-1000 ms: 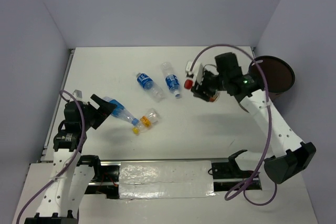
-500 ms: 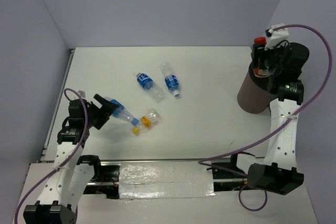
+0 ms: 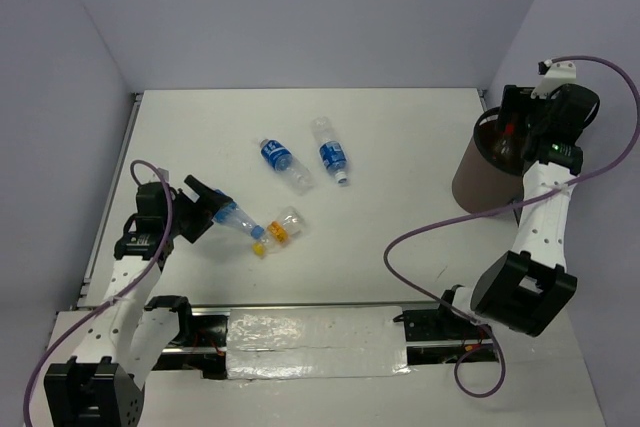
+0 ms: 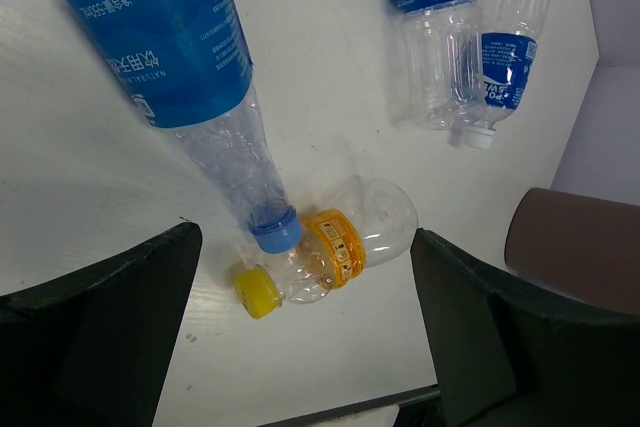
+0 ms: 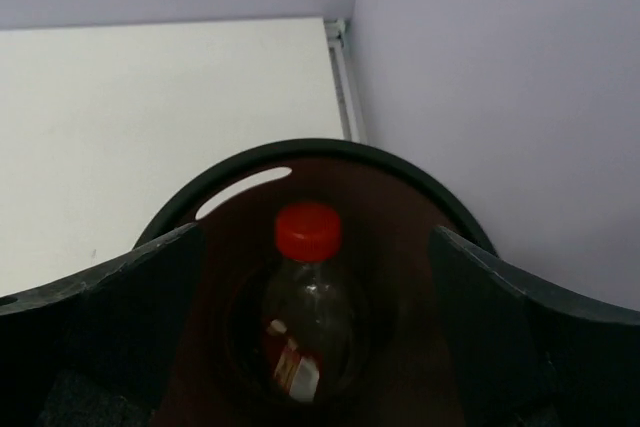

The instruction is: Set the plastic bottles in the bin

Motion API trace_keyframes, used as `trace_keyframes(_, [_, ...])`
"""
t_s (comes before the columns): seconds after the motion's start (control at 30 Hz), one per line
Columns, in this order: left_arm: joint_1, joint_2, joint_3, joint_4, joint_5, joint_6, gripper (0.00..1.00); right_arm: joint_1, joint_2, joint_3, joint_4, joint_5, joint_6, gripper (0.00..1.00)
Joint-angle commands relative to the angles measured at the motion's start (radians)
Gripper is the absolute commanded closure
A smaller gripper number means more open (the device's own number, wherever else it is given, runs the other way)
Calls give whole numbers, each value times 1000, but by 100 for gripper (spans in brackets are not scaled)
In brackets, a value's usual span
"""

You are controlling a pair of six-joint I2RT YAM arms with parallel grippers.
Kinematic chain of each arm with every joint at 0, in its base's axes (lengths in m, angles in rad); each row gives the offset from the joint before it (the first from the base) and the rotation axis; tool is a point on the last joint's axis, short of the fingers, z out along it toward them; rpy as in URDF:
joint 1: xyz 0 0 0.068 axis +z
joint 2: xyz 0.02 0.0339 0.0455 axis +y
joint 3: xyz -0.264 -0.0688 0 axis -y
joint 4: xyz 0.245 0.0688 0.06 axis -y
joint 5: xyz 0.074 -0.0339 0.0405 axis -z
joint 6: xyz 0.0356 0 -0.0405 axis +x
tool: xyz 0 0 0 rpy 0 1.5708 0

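Note:
A whitish bottle with a red cap (image 5: 305, 317) stands inside the brown bin (image 5: 400, 162), free of the fingers. My right gripper (image 5: 315, 237) hangs open over the bin's mouth (image 3: 480, 182) at the far right (image 3: 512, 132). My left gripper (image 3: 205, 209) is open at the left, its fingers above a blue-labelled bottle (image 4: 180, 57) that lies on the table. That bottle's blue cap touches a stubby bottle with an orange-yellow cap (image 4: 340, 247). Two more blue-labelled bottles (image 3: 280, 162) (image 3: 330, 157) lie mid-table.
The white table (image 3: 400, 227) is walled on three sides. The bin stands at the table's right edge, against the right wall. A purple cable (image 3: 430, 232) loops from the right arm over the table's near right part.
My right arm swung from mid-table to above the bin with the red-capped bottle and opened; the bottle now stands inside the bin. The left gripper edged closer along its blue-labelled bottle.

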Motion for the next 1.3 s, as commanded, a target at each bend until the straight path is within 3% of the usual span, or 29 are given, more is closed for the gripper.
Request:
trace_keyframes(0.0, [2,-5,11,33,21,18,1,-7,-10,35,19,-50,5,0])
trace_keyframes(0.1, [2,-11,1,33,16,12,1,0,-41,66,-5,-128,-33,0])
trace_keyframes(0.23, [0,-8,-5,39,19,6,1,41,-62,133,-125,-391,-137,0])
trace_keyframes(0.33, [0,0,-2,39,19,7,1,116,-59,167,-311,-551,-324,0])
trace_keyframes(0.43, [0,10,12,36,22,17,1,327,-52,166,-594,-635,-640,0])
trace_keyframes(0.47, [2,14,15,36,24,21,1,448,-58,148,-681,-641,-710,0])
trace_keyframes(0.53, [0,18,26,26,28,29,1,567,-88,53,-720,-656,-907,0])
trace_keyframes(0.57, [2,18,29,22,31,33,1,672,-99,-16,-714,-655,-995,0])
trace_keyframes(0.67, [2,4,35,0,21,38,1,865,-90,-110,-610,-590,-1045,0])
trace_keyframes(0.9, [0,-71,14,-56,-5,12,1,1221,155,-69,-547,-347,-1099,0])
trace_keyframes(1.0, [2,-111,9,-101,-24,0,1,1303,267,-28,-417,-261,-1059,0])
trace_keyframes(1.27, [2,-201,-12,-171,-50,-23,1,1383,583,161,-286,-127,-1022,0])
